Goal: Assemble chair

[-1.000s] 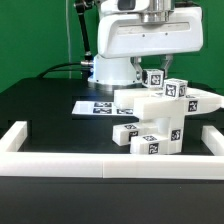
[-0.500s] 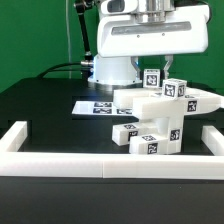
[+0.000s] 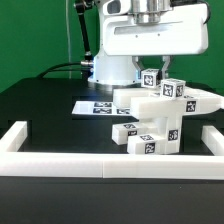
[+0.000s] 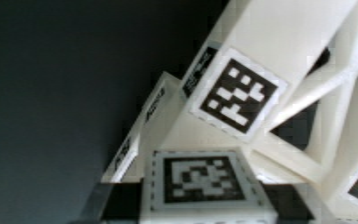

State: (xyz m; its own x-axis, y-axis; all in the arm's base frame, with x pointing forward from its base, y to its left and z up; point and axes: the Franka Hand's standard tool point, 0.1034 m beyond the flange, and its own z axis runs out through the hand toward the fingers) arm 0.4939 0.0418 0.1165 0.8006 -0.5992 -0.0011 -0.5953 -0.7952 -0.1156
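The partly built white chair [image 3: 158, 112] stands on the black table, a stack of blocky tagged parts with a slab [image 3: 150, 99] across the middle. Two tagged posts stick up from it. My gripper [image 3: 152, 70] comes straight down from above and is shut on the post [image 3: 153, 79] nearer the exterior view's left; the other post [image 3: 175, 89] stands free beside it. In the wrist view the held post's tagged end [image 4: 202, 178] sits between my dark fingers [image 4: 119, 200], and my gripper [image 4: 202, 198] closes around it. A long tagged chair piece [image 4: 242, 95] slants past behind it.
The marker board [image 3: 93, 105] lies flat behind the chair toward the exterior view's left. A low white border rail [image 3: 90, 165] runs along the front, with side pieces at the left [image 3: 15, 135] and right [image 3: 212, 140]. The robot base [image 3: 110, 70] stands at the back.
The robot's hand has turned in place while staying shut on the post. The chair has hardly moved.
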